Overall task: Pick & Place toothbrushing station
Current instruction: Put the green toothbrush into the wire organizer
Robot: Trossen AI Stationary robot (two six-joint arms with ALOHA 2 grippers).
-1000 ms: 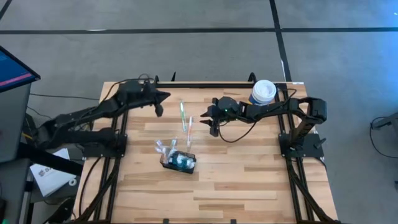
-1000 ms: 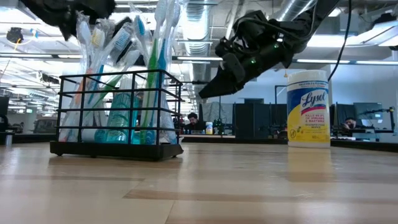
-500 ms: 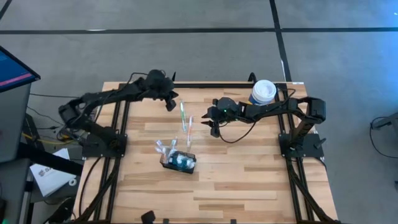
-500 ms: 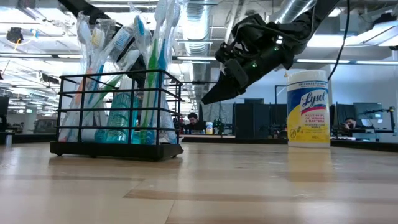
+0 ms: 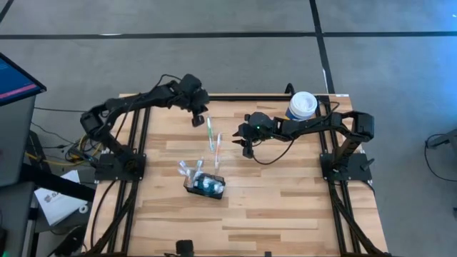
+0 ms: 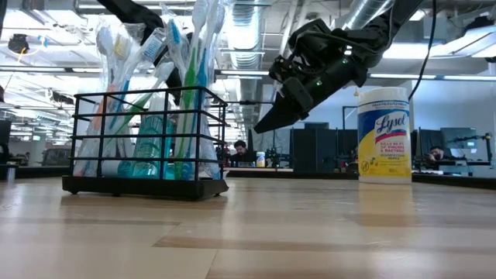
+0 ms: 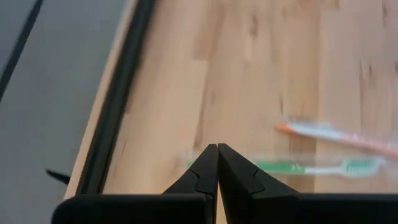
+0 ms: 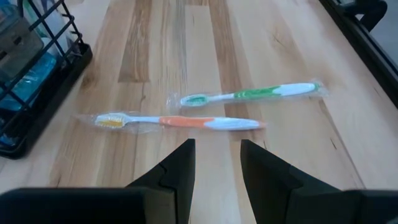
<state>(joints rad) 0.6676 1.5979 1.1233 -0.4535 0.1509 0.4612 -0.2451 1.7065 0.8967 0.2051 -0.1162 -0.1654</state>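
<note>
change: left hand (image 5: 199, 120), closed and empty, is swung in toward green toothbrush (image 5: 209, 131) | right hand (image 5: 246, 148): open, hovering | toothbrushing station (image 5: 205, 185): table (image 5: 285, 207) centre, at 6 o'clock of toothbrushes | grasp not yet made

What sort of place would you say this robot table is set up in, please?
Probably a large open-plan office or lab: the low view shows exposed ceiling ducts, rows of dark monitors and a seated person behind the wooden table.
</note>
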